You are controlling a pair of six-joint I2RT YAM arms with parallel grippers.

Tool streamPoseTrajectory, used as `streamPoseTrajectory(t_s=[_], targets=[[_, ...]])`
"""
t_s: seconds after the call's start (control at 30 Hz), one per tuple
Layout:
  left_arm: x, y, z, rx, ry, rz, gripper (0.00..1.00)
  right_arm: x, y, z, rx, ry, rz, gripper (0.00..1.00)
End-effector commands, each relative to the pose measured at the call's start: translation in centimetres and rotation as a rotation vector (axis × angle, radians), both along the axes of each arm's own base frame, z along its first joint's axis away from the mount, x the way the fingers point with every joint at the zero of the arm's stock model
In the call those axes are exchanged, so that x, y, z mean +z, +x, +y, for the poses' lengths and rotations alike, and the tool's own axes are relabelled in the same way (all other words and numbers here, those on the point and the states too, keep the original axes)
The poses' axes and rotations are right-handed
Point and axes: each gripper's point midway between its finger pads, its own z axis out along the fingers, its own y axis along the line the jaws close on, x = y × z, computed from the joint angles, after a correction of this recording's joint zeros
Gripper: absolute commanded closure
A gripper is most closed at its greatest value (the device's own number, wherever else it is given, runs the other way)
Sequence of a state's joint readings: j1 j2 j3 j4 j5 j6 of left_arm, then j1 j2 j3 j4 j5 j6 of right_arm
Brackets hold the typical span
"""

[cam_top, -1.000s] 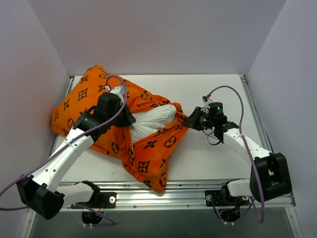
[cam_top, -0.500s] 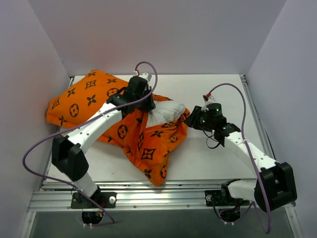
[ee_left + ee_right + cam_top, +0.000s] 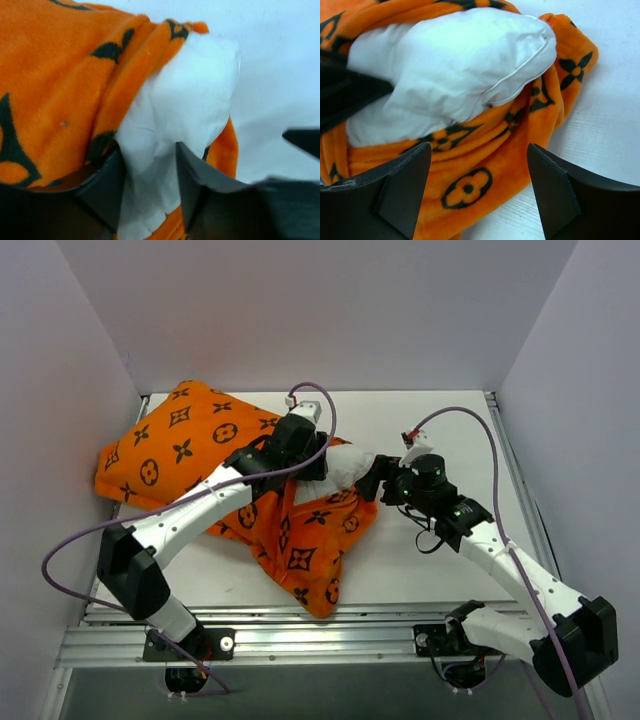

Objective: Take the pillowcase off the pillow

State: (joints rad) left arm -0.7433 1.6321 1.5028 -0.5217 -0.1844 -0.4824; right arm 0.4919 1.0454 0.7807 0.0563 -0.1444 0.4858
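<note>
Pillowcase [image 3: 180, 445] plush, bunched around plump wrinkled pillow [image 3: 450, 65]

One pillowcase [image 3: 190, 450], orange with black motifs: lying bunched on the table [image 3: 440, 560], spreading left of and nearer than the left gripper [image 3: 318, 468]. One pillow [image 3: 347, 466], white corner: protruding from the case, sitting between both grippers. One right gripper [image 3: 372, 478]: pointing at that corner, just beside it.
</note>
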Motion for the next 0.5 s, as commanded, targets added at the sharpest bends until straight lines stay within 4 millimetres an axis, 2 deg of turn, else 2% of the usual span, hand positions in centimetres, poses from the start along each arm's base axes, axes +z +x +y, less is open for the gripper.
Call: streamPoseTrajectory(t_s=[0.0, 0.03, 0.07, 0.17, 0.3, 0.33, 0.37, 0.4, 0.43, 0.47], targets=[[1.9, -2.9, 2.1, 0.035, 0.022, -0.043, 0.43, 1.8, 1.6, 1.0, 0.006, -0.005, -0.047, 0.27], [0.8, -3.6, 3.0, 0.062, 0.055, -0.036, 0.33, 1.5, 2.0, 1.3, 0.011, -0.019, -0.045, 0.25], [1.9, -4.4, 3.7, 0.084, 0.029, -0.049, 0.28, 1.6, 2.2, 1.4, 0.011, -0.023, -0.046, 0.22], [2.7, -6.4, 6.0, 0.138, 0.034, -0.068, 0.12, 2.5, 3.5, 1.8, 0.006, -0.041, -0.07, 0.15], [2.7, -8.3, 9.6, 0.243, 0.038, -0.04, 0.04, 3.9, 5.4, 2.9, 0.046, -0.076, -0.106, 0.07], [2.6, -8.6, 10.3, 0.264, 0.046, -0.035, 0.04, 3.2, 6.0, 3.2, 0.059, -0.098, -0.094, 0.07], [2.5, -8.7, 11.6, 0.313, 0.048, -0.036, 0.03, 4.5, 6.6, 3.8, 0.078, -0.094, -0.12, 0.05], [2.0, -8.9, 12.4, 0.335, 0.06, -0.024, 0.03, 4.7, 6.7, 4.6, 0.127, -0.107, -0.135, 0.05], [1.5, -8.9, 13.3, 0.361, 0.064, -0.014, 0.03, 4.1, 7.3, 5.1, 0.148, -0.122, -0.127, 0.01], [0.6, -8.6, 15.0, 0.413, 0.053, 0.015, 0.02, 4.0, 7.9, 6.1, 0.201, -0.134, -0.141, 0.0]])
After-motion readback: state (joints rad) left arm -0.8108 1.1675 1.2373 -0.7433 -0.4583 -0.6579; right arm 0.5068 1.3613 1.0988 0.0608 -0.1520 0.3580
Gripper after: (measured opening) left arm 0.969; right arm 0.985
